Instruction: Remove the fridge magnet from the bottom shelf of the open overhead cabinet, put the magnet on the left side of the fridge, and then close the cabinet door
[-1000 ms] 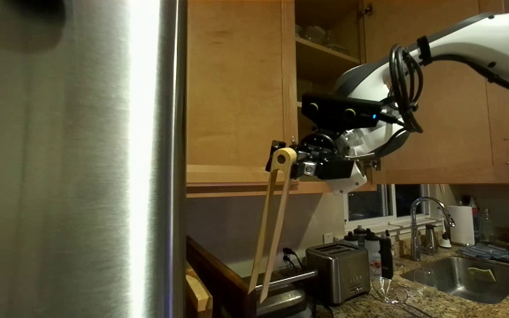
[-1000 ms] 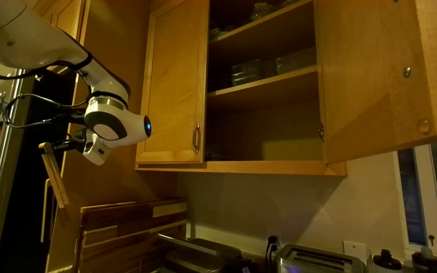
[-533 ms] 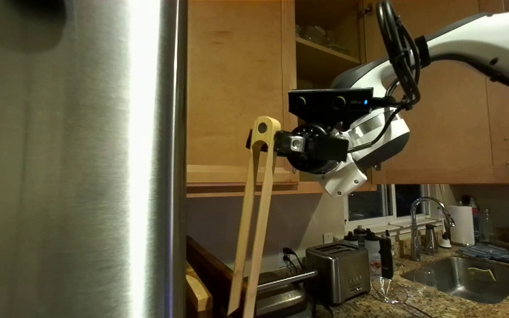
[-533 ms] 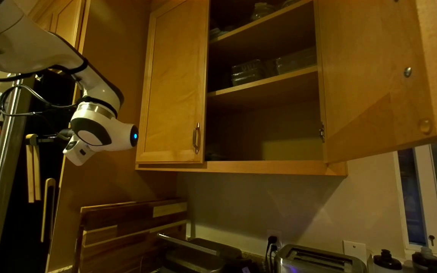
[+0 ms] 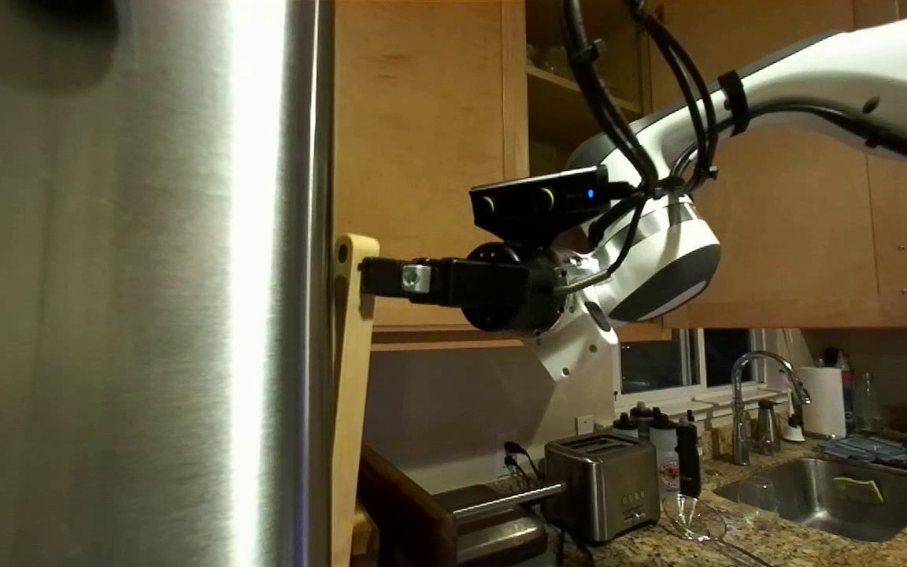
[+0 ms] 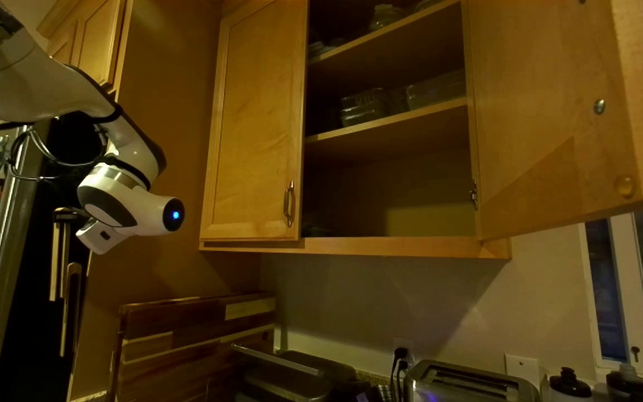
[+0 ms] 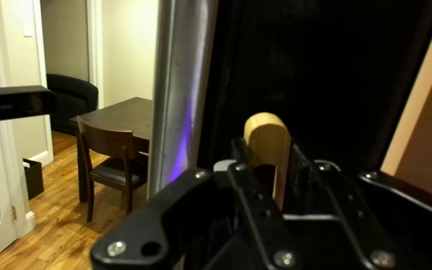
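One pale wooden magnet [image 5: 352, 394], round-topped with two long legs, hangs by the dark side of the fridge [image 7: 324, 75]; I can't tell if they touch. The gripper [image 7: 266, 152] pinches the magnet's top.

The fridge [image 5: 138, 315] is faced in brushed silver, sided in black. Honey is shared by the overhead cabinet [image 6: 388, 246] and cabinet door [image 6: 545, 111]. The wooden magnet is toned pale yellow, the gripper [image 7: 266, 150] mostly black. The granite countertop [image 5: 633, 551] is speckled in brown and beige.
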`<state>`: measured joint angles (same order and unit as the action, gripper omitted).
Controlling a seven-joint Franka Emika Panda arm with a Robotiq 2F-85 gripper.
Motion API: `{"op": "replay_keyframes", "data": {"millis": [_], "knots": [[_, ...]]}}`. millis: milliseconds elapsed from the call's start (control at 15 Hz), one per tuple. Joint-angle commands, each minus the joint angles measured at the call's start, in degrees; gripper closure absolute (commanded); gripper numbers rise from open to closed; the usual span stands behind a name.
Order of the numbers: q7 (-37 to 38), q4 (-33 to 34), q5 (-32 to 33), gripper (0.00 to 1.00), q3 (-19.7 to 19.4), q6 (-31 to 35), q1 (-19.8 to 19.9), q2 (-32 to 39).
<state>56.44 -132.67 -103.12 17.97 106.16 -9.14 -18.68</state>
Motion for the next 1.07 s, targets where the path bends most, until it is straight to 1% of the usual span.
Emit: {"op": "replay_keyframes", "data": {"millis": [0, 200, 333, 467, 533, 600, 667, 733, 1000], "knots": [[1.61, 1.12, -1.74, 0.93, 1.49, 8.68, -2.2, 1.54], [2.41, 2.64, -2.04, 0.93, 2.74, 12.82, -4.1, 2.97], [2.7, 2.97, -2.21, 0.93, 2.91, 13.13, -4.77, 2.94], [2.58, 2.82, -2.35, 0.93, 2.61, 11.75, -4.94, 2.73], [2.84, 2.53, -2.27, 0.58, 2.35, 10.97, -4.98, 2.42], [3.1, 2.16, -1.54, 0.44, 2.06, 9.92, -5.03, 1.91], [3.09, 1.83, -1.15, 0.39, 1.83, 9.47, -5.17, 1.23], [2.97, 1.36, -1.25, 0.32, 1.59, 9.19, -5.32, 0.6], [2.96, 0.34, -0.97, 0.07, 0.75, 7.77, -5.78, -0.88]]}}
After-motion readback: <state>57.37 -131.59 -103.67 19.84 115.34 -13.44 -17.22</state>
